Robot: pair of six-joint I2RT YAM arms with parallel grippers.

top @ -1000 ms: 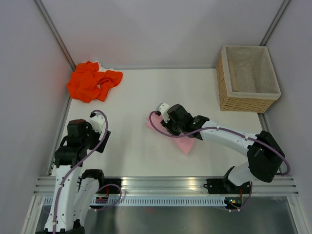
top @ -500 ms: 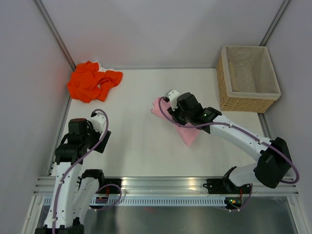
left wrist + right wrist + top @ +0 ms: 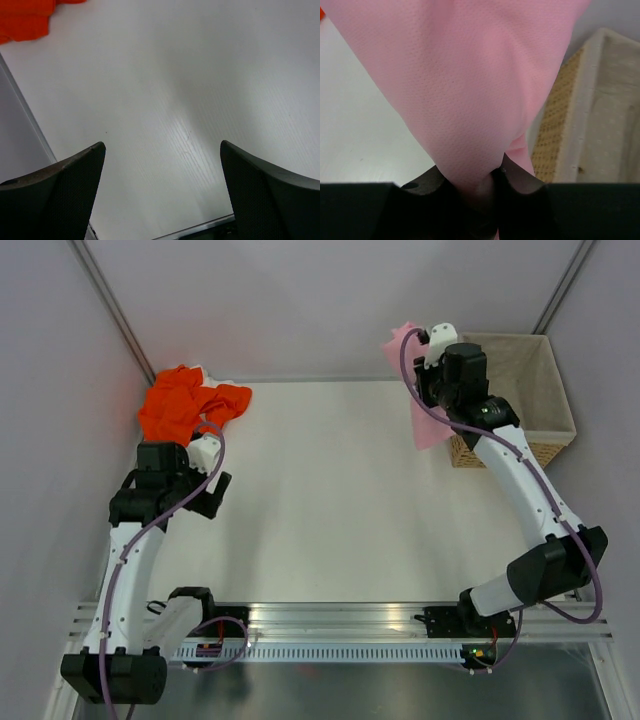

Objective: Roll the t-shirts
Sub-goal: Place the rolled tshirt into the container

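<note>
The pale pink cloth t-shirt point(image 3: 465, 75), limp and light, dangles from the right hand point(image 3: 480, 187), pinched on a bunched fold; the left hand point(image 3: 161, 145) gapes empty.

White table point(image 3: 330, 500), pale grey walls point(image 3: 330, 300)

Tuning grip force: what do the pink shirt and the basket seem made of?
Pink t-shirt: soft matte knit cloth, by its fine dimpled texture and limp folds. Basket: woven wicker, seemingly, by its ribbed tan walls, with a pale cloth lining.
</note>
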